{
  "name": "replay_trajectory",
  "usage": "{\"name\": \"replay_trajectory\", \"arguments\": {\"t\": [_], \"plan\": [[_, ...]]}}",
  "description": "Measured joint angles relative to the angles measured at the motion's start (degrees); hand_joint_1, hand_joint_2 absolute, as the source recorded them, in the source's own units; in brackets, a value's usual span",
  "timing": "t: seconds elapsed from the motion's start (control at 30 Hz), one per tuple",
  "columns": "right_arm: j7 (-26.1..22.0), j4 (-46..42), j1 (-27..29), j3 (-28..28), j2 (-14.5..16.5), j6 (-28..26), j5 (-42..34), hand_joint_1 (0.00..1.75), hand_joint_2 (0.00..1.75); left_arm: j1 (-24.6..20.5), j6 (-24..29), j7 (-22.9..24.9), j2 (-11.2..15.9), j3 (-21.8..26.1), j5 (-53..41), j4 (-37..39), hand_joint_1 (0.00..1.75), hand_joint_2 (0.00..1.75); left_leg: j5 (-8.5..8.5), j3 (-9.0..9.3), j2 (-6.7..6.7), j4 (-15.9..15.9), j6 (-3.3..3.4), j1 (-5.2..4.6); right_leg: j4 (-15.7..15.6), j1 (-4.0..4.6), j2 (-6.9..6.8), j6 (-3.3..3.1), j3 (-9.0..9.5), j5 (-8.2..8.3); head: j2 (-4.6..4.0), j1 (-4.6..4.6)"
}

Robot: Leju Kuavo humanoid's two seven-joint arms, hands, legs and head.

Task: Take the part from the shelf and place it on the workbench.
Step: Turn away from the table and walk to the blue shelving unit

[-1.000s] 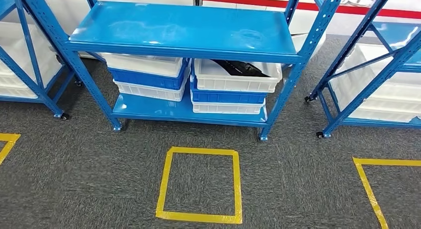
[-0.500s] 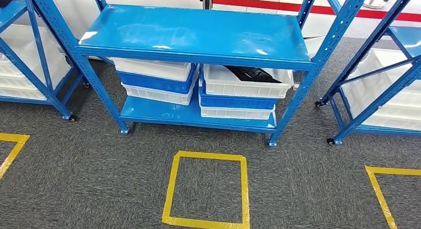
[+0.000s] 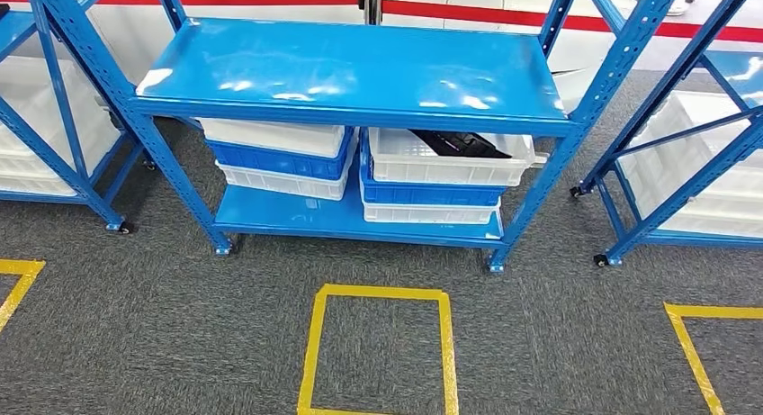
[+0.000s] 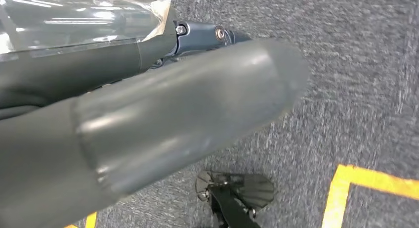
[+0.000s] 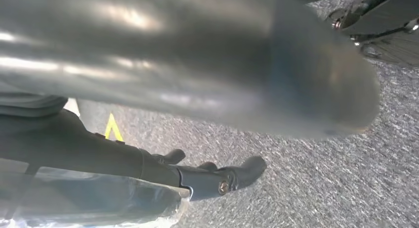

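A black part (image 3: 459, 143) lies in the top white bin (image 3: 445, 167) on the lower right of the blue shelf rack (image 3: 360, 68), partly hidden under the upper shelf board. In the left wrist view my left hand (image 4: 163, 104) hangs over grey carpet; its thick grey thumb and dark fingers (image 4: 207, 35) are stretched out and hold nothing. My right hand (image 5: 197, 65) also hangs over the carpet in the right wrist view, its dark fingers (image 5: 217, 181) extended and holding nothing. Both hands are well away from the rack.
A second stack of white and blue bins (image 3: 279, 154) fills the rack's lower left. More blue racks with white bins stand at the left (image 3: 54, 118) and right (image 3: 684, 145). A yellow tape square (image 3: 378, 352) marks the carpet before the rack.
The whole picture has shifted: the rack and the yellow square sit lower and a little to the right, so the camera has moved. The bins and the part lie as before.
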Motion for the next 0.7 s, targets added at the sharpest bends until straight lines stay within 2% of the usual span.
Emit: {"name": "replay_trajectory", "arguments": {"t": [0.07, 0.1, 0.17, 0.2, 0.23, 0.27, 0.3, 0.33, 0.37, 0.4, 0.47, 0.53, 0.57, 0.6, 0.67, 0.7], "plan": [[0.01, -0.01, -0.06, 0.00, -0.06, -0.04, 0.00, 0.00, 0.00, -0.03, 0.01, -0.02, 0.01, 0.01, 0.00, -0.01, 0.00, 0.00, 0.23, 0.92, 0.09, -0.75, 0.90, 0.06, 2.71, -0.01, -0.13, 0.30, -0.96, -1.34, 0.00, 0.13], [0.02, -0.01, -0.09, 0.00, -0.07, -0.06, -0.01, 0.00, 0.00, -0.05, 0.01, -0.03, 0.01, 0.01, 0.00, -0.01, 0.00, 0.00, 0.23, 1.23, 0.16, -0.98, 1.26, 0.09, 5.98, -0.12, -0.19, 0.21, -2.69, -2.60, 0.00, 0.23], [0.01, -0.01, -0.08, 0.00, -0.03, -0.07, -0.02, 0.00, 0.00, -0.06, 0.00, -0.03, 0.02, 0.00, -0.02, -0.02, 0.00, 0.00, -0.14, 1.59, 0.21, -1.07, 1.68, 0.01, 14.29, -0.22, -0.21, 0.20, -7.92, -5.14, 0.00, 0.35], [0.00, -0.01, -0.01, 0.00, -0.01, -0.08, -0.02, 0.00, 0.00, -0.04, -0.01, -0.03, 0.02, -0.01, -0.06, -0.02, 0.00, 0.00, -0.42, 1.83, 0.15, -1.07, 1.78, -0.02, 16.97, -0.23, -0.22, 0.47, -9.99, -5.47, 0.00, 0.40], [-0.01, -0.01, 0.12, 0.00, -0.02, -0.09, -0.03, 0.00, 0.00, -0.01, -0.02, -0.03, 0.01, -0.01, -0.11, -0.02, 0.00, 0.00, -0.75, 2.19, 0.02, -1.07, 1.75, -0.01, 17.27, -0.28, -0.23, 0.96, -10.92, -4.68, 0.00, 0.42], [-0.01, -0.01, 0.23, 0.00, -0.06, -0.11, -0.04, 0.00, 0.00, 0.02, -0.03, -0.03, -0.01, -0.01, -0.17, -0.02, 0.00, 0.00, -1.10, 2.64, -0.13, -1.07, 1.61, 0.05, 14.86, -0.37, -0.27, 1.53, -10.46, -2.84, 0.00, 0.46], [-0.01, -0.01, 0.33, 0.00, -0.10, -0.12, -0.05, 0.00, 0.00, 0.04, -0.04, -0.03, -0.02, 0.00, -0.21, -0.02, 0.00, 0.00, -1.48, 3.11, -0.25, -1.07, 1.38, 0.13, 10.74, -0.51, -0.40, 2.06, -9.06, -0.52, 0.00, 0.51], [-0.01, -0.01, 0.38, 0.00, -0.12, -0.13, -0.07, 0.00, 0.00, 0.04, -0.04, -0.03, -0.01, 0.01, -0.24, -0.02, 0.00, 0.00, -1.93, 3.57, -0.32, -1.06, 1.04, 0.07, 6.55, -0.58, -0.67, 2.33, -7.53, 1.68, 0.00, 0.60], [-0.01, -0.01, 0.33, 0.00, -0.13, -0.14, -0.08, 0.00, 0.00, 0.03, -0.04, -0.02, 0.01, 0.01, -0.25, -0.02, 0.00, 0.00, -2.38, 3.92, -0.37, -1.05, 0.68, -0.04, 3.37, -0.50, -0.89, 2.28, -6.22, 3.17, 0.00, 0.70], [-0.01, -0.01, 0.28, 0.00, -0.12, -0.14, -0.09, 0.00, 0.00, 0.01, -0.04, -0.02, 0.02, 0.01, -0.27, -0.02, 0.00, 0.00, -2.76, 4.15, -0.37, -1.07, 0.33, -0.19, 1.64, -0.36, -1.06, 1.96, -5.46, 3.91, 0.00, 0.76], [-0.03, -0.01, 0.15, 0.00, -0.09, -0.15, -0.12, 0.00, 0.00, -0.02, -0.04, -0.01, 0.02, -0.01, -0.30, -0.02, 0.00, 0.00, -3.22, 4.50, -0.32, -1.26, -0.14, -0.38, 1.23, -0.03, -1.02, 0.89, -5.11, 4.05, 0.00, 0.69], [-0.05, -0.01, 0.15, 0.00, -0.11, -0.15, -0.18, 0.00, 0.00, -0.06, -0.07, -0.01, 0.02, -0.01, -0.24, -0.02, 0.00, 0.00, -3.39, 4.94, -0.19, -1.53, -0.60, -0.19, 1.10, -0.29, -0.84, -0.15, -4.86, 4.09, 0.00, 0.53], [-0.05, -0.01, 0.17, 0.00, -0.14, -0.15, -0.22, 0.00, 0.00, -0.07, -0.08, -0.01, 0.03, -0.01, -0.15, -0.02, 0.00, 0.00, -3.26, 5.25, -0.09, -1.68, -0.56, -0.07, 0.99, -0.34, -0.75, -0.55, -4.58, 4.10, 0.00, 0.50], [-0.07, -0.01, 0.19, 0.00, -0.15, -0.16, -0.26, 0.00, 0.00, -0.08, -0.09, 0.02, 0.04, 0.00, -0.07, -0.02, 0.00, 0.00, -3.35, 5.60, 0.01, -1.81, -0.03, 0.01, 0.87, -0.37, -0.68, -0.79, -4.30, 4.07, 0.00, 0.45], [-0.13, -0.01, 0.15, 0.00, -0.09, -0.18, -0.28, 0.00, 0.00, -0.13, -0.14, 0.36, 0.04, 0.01, 0.04, -0.02, 0.00, 0.00, -3.47, 6.17, 0.20, -2.12, 1.59, 0.04, 0.82, -0.07, -0.58, -1.03, -3.91, 3.87, 0.00, 0.37], [-0.15, -0.01, 0.13, 0.00, -0.03, -0.18, -0.25, 0.00, 0.00, -0.17, -0.18, 0.65, 0.03, 0.01, 0.02, -0.02, 0.00, 0.00, -3.71, 6.35, 0.24, -2.27, 2.19, 0.07, 0.82, 0.04, -0.55, -1.14, -3.86, 3.75, 0.00, 0.34]]}}
